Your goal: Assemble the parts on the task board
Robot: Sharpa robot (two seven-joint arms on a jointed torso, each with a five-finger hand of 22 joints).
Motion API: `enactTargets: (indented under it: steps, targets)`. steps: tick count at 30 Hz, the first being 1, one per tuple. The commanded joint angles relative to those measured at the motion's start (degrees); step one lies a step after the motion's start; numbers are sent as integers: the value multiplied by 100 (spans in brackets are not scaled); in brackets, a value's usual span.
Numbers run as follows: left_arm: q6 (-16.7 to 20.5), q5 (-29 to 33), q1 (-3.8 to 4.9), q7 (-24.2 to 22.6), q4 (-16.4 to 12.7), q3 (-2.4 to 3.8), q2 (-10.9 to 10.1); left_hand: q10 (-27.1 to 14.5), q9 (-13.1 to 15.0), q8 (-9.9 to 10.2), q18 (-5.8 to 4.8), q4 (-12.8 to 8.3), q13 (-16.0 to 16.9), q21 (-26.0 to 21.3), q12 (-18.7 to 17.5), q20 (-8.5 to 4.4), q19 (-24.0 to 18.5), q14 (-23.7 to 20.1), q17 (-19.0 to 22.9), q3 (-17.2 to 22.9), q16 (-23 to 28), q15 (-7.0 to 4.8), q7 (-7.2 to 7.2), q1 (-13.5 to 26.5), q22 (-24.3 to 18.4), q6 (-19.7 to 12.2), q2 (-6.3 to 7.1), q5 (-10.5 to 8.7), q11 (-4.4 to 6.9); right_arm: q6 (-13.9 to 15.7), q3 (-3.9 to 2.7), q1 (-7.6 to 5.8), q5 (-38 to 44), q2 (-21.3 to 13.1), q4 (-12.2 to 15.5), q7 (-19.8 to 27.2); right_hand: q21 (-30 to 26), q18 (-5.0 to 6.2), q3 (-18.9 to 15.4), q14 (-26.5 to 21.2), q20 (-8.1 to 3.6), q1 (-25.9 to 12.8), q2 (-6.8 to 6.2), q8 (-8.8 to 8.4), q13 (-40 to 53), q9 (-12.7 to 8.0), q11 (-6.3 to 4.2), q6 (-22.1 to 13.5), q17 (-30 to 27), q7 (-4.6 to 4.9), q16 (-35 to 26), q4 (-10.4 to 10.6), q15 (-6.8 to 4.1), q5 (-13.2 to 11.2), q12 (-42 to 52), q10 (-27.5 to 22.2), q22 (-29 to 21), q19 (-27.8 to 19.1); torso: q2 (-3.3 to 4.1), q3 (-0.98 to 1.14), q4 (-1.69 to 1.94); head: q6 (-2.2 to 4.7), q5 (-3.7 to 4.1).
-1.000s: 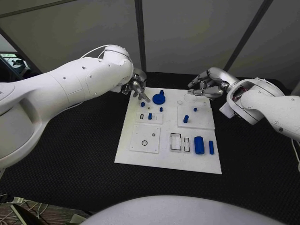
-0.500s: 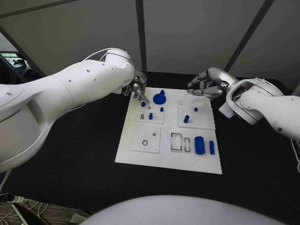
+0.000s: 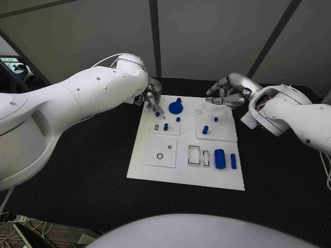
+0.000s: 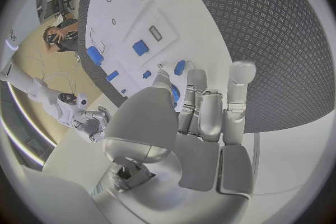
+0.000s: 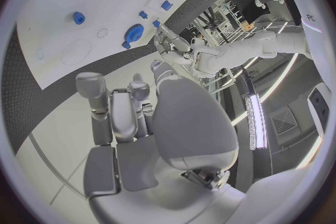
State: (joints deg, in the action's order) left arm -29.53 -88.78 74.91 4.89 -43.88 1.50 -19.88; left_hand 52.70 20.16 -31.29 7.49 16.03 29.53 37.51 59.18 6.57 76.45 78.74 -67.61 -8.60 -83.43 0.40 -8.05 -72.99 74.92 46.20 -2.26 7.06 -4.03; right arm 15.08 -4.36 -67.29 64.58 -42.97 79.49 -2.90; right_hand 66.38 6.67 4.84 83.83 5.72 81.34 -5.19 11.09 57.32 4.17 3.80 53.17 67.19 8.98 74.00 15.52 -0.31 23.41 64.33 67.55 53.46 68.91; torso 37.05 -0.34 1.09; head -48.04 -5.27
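The left hand (image 3: 152,98) hovers over the task board's (image 3: 182,173) far left corner, grip unclear; the right hand (image 3: 229,93), fingers curled, holds nothing.

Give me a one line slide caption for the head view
Both hands hover at the far edge of the white task board, left hand beside the blue gear, right hand empty.

Head camera looks down; both wrist cameras share the task board (image 3: 186,175).
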Motion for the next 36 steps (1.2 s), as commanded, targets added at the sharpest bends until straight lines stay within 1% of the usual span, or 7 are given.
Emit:
enactTargets:
  steps: [1, 5, 13, 21, 26, 32, 36]
  targets:
    - [-73, -51, 5, -101, 10, 0, 7, -40, 1, -3, 30, -29, 7, 21, 10, -17, -46, 23, -16, 5, -15, 11, 5, -80, 486, 50, 13, 2, 5, 19, -4, -7, -9, 3, 3, 47, -21, 71, 41, 182, -16, 1, 12, 23, 0, -8, -7, -25, 1, -18, -16, -5, -40, 24, -18, -49, -3, -27, -2, -1, 6, -1, -1]
    - [-51, -51, 1, -135, 10, 0, 7, -41, 1, -3, 32, -32, 8, 8, 6, -18, -53, 20, -13, 8, -13, 10, 8, -101, 483, 55, 6, 3, 7, 16, -4, -6, -9, 6, 3, 47, -20, 70, 47, 183, -15, 4, 18, 26, 6, -8, -6, -25, 7, -18, -14, -6, -40, 26, -13, -48, 0, -25, -2, -1, 4, -3, -1]
    - [-31, -51, -7, -179, 6, 0, 10, -43, 1, 0, 33, -34, 11, 27, -20, -24, -67, 27, -38, 67, -17, 0, 18, -220, 484, 79, -88, 11, 18, 12, -4, -6, -9, 12, -1, 48, -20, 70, 47, 183, -15, 4, 18, 26, 6, -8, -6, -25, 7, -18, -14, -6, -40, 26, -13, -48, 0, -25, -2, -1, 2, -10, -1]
    - [-47, -50, -20, -204, 17, 0, 16, -46, 1, 6, 37, -64, 11, 14, -47, -28, -88, 18, -34, 112, -10, -6, 26, -347, 478, 90, -120, 9, 27, 8, -4, -6, -9, 14, -2, 49, -20, 70, 47, 183, -15, 4, 18, 26, 6, -8, -6, -25, 7, -18, -14, -6, -40, 26, -13, -48, 0, -25, -2, 0, 6, -4, 10]
    - [-81, -50, -27, -212, 34, 0, 35, -45, 2, 8, 35, -76, 9, 34, -64, -30, -92, 21, -48, 138, -12, -9, 30, -413, 481, 99, -147, 10, 31, 5, -4, -6, -9, 12, -2, 48, -20, 70, 47, 183, -15, 4, 18, 26, 6, -8, -6, -25, 7, -18, -14, -6, -40, 26, -13, -48, 0, -25, -3, -1, 1, -28, 17]
    - [-107, -50, -32, -211, 42, 0, 51, -38, 2, 12, 34, -93, 7, 52, -85, -34, -97, 27, -65, 175, -14, -15, 37, -499, 483, 110, -184, 10, 39, 6, -4, -6, -9, 12, -2, 47, -20, 70, 47, 183, -15, 4, 18, 26, 6, -8, -6, -25, 7, -18, -14, -6, -40, 26, -13, -48, 0, -25, -5, 0, 2, -20, 18]
    - [-104, -50, -33, -214, 45, 0, 54, -32, 3, 16, 34, -113, 1, 71, -115, -40, -104, 30, -78, 243, -14, -25, 49, -613, 484, 124, -264, 14, 51, 7, -4, -6, -9, 12, -3, 47, -20, 70, 47, 183, -15, 4, 18, 26, 6, -8, -6, -25, 7, -18, -14, -6, -40, 26, -13, -48, 0, -25, -3, -3, 5, -21, 25]
